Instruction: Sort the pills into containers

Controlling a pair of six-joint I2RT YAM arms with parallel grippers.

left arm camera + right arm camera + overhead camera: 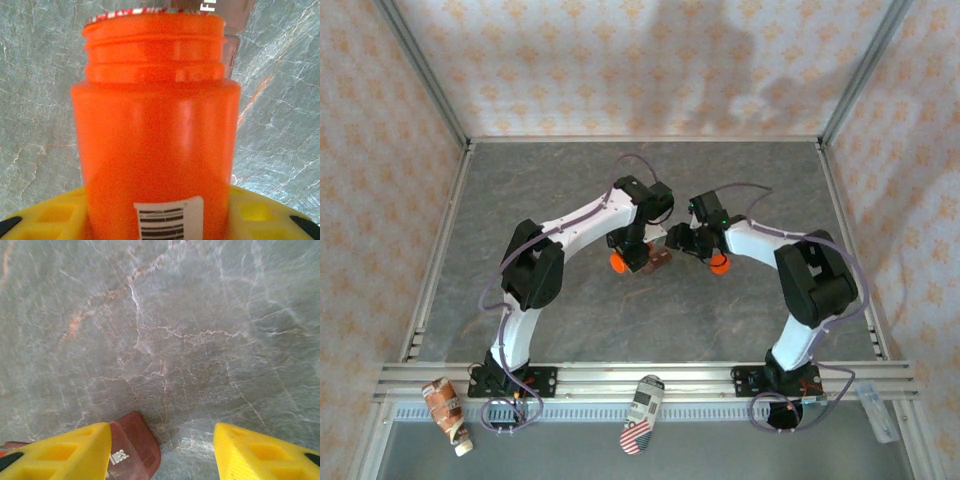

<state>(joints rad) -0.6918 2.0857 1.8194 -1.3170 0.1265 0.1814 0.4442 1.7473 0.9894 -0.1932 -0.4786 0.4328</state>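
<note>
The bright orange bottle (155,125) stands uncapped with its threaded neck bare, and my left gripper (155,220) is shut on its lower body, yellow fingers (50,215) on either side. From above, that gripper (635,250) and the bottle (618,262) sit at the table's middle. The dark red-brown container (658,260) lies just right of the bottle; it also peeks out behind the bottle's neck (235,30). My right gripper (162,432) hovers open over bare table, with the container's corner (135,445) beside its left finger. The pills are too small to make out.
A small round orange piece (720,265) lies below the right wrist. On the near rail lie a crumpled brown packet (448,405) and a striped pouch (642,413). Patterned walls enclose the grey marble table (570,330) on three sides.
</note>
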